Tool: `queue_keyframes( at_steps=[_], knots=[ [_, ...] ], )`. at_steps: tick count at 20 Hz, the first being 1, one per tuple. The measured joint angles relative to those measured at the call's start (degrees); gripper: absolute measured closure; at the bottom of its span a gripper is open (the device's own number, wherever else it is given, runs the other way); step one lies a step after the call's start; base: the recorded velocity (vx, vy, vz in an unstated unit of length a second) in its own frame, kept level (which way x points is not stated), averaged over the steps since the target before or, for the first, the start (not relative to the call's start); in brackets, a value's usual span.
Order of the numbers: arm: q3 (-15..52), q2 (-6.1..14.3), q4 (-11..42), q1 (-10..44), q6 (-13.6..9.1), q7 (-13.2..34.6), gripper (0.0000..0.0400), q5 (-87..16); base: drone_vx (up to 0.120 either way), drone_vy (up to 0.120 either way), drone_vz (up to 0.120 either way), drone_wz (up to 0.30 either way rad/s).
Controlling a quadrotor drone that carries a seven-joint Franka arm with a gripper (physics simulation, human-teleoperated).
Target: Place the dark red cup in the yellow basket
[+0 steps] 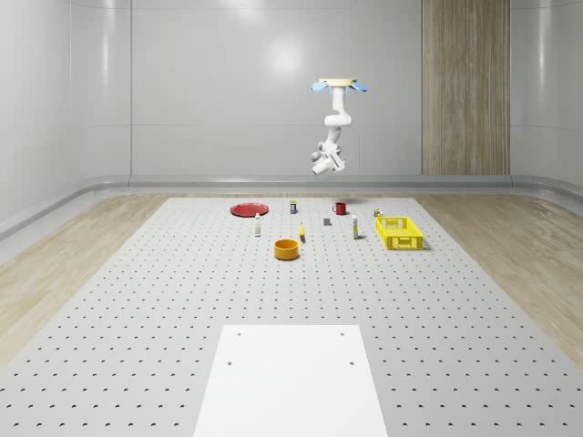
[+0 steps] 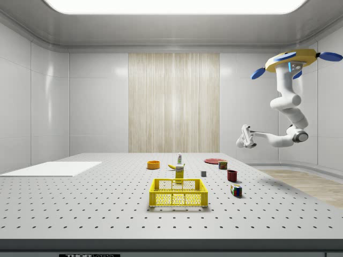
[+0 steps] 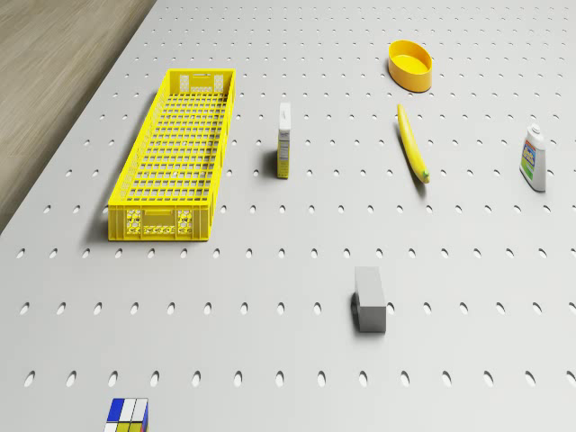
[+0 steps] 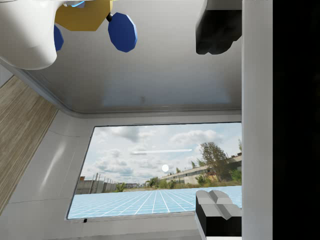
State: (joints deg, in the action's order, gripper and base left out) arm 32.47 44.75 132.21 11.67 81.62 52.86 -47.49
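The dark red cup (image 1: 340,208) (image 2: 232,175) stands upright on the perforated table near its far edge. The yellow basket (image 1: 399,233) (image 2: 178,193) (image 3: 180,153) lies nearer the camera, toward the whole-scene view's right, with nothing in it. The drone (image 1: 339,86) (image 2: 295,59) hovers high over the far part of the table, roughly above the cup. Its arm bends down and sideways, holding the gripper (image 1: 321,167) (image 2: 244,138) (image 4: 217,122) well above the table. In the wrist view the black fingertips (image 4: 217,30) stand wide apart, open, with nothing between them.
A red plate (image 1: 248,209), an orange bowl (image 1: 287,248) (image 3: 409,65), a banana (image 3: 413,144), a bottle (image 3: 535,159), a small carton (image 3: 283,139), a grey block (image 3: 370,300) and a Rubik's cube (image 2: 236,190) (image 3: 126,416) dot the table. A white pad (image 1: 291,378) lies at the near end.
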Motion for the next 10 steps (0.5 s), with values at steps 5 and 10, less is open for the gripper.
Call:
queue_keyframes(
  at_steps=[5, 10],
  knots=[
    [17.38, 4.09, 18.22, 11.21, -1.17, 10.74, 0.0000, -32.05, 0.000, 0.000, -0.120, 0.000],
    [28.81, 7.89, 29.36, 26.48, -7.44, 22.78, 0.0000, -54.25, 0.032, 0.000, -0.120, 0.000]
  ],
)
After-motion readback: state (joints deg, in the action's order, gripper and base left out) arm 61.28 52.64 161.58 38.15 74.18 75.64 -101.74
